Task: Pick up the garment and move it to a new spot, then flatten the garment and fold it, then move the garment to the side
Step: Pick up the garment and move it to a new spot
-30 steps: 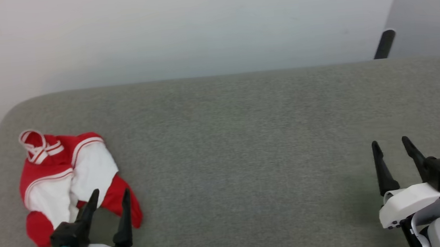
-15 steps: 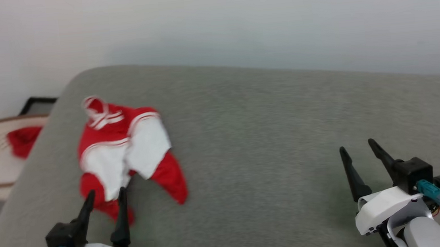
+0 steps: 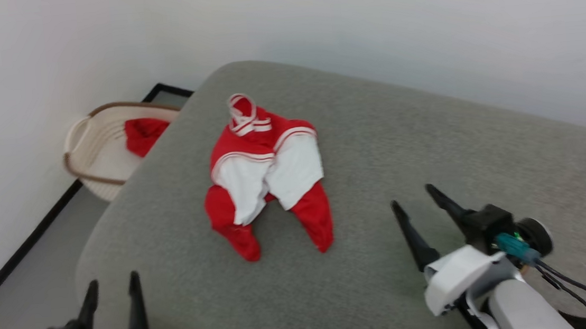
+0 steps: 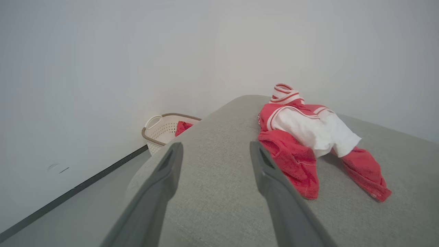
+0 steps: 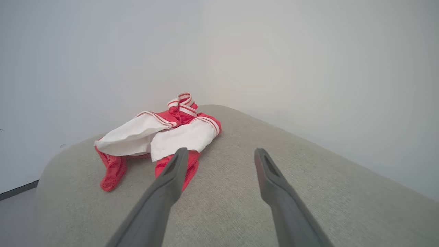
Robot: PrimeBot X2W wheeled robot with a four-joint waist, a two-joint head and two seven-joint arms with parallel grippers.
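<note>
1. Turning left since a second ago, the head camera is leaving the left gripper (image 3: 112, 280), its dark fingers spread and empty, hovering at the cushion's near corner, well apart from the cloth.
2. Right gripper (image 3: 412, 196), likewise spread and empty, is hovering near the hem.
3. Small red jersey T-shirt with white sleeves (image 3: 267, 172) is lying crumpled on the grey fabric cushion (image 3: 429, 147).
4. Pinching one layer risks dragging it bunched, and sweeping it leftward risks dropping it toward the cream plastic basket (image 3: 85, 151).

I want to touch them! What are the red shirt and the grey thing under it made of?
The garment looks like soft matte cloth, maybe mesh knit: it lies crumpled in folds. The grey surface seems woven upholstery fabric, matte, with a fine speckled weave.
</note>
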